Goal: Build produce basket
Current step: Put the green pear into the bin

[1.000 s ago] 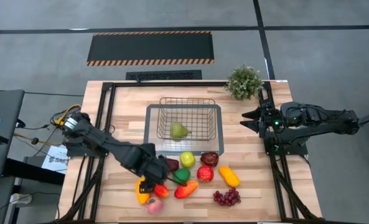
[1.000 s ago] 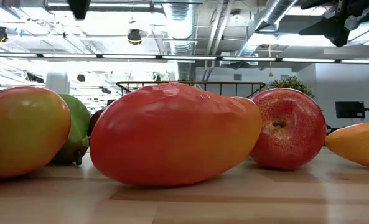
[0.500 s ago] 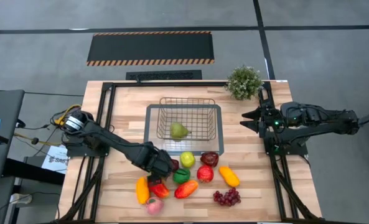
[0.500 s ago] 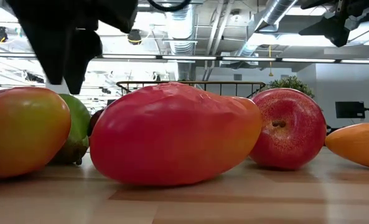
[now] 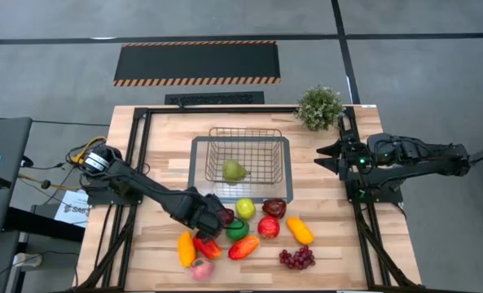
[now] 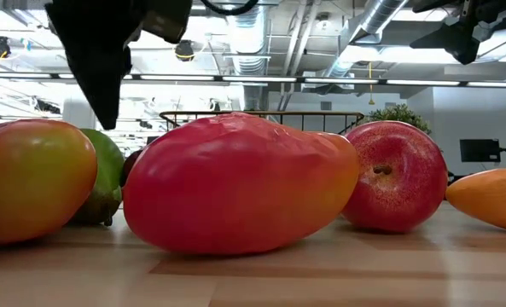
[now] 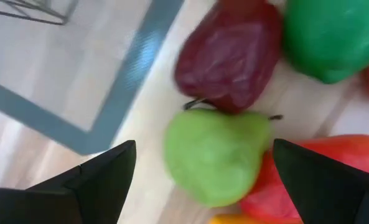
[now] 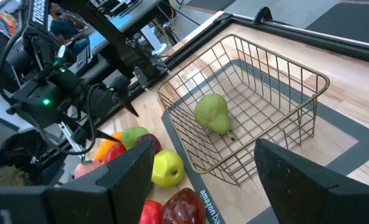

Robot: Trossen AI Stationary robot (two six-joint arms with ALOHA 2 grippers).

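The wire basket (image 5: 245,156) stands on a grey tray (image 5: 197,175) and holds one green pear (image 5: 234,171), which also shows in the right wrist view (image 8: 212,113). The other produce lies in a cluster (image 5: 249,232) on the near half of the table. My left gripper (image 5: 208,224) hangs open over the cluster's left part. In its wrist view the gripper (image 7: 204,146) has a finger on either side of a second green pear (image 7: 215,155), apart from it. A maroon fruit (image 7: 231,56) lies just beyond. My right gripper (image 5: 327,155) waits open at the right edge.
A green pepper (image 7: 333,34) and a red-orange mango (image 7: 308,180) crowd the pear. Grapes (image 5: 297,258), an orange fruit (image 5: 300,230) and a red apple (image 5: 268,227) lie to the right. A potted plant (image 5: 319,106) stands at the far right corner. Black rails (image 5: 139,163) run along both sides.
My left gripper has moved toward the far edge and a little right, from over the orange and red fruits to over the green pear beside the maroon fruit. In the low view it has come down into the picture. The produce has stayed in place.
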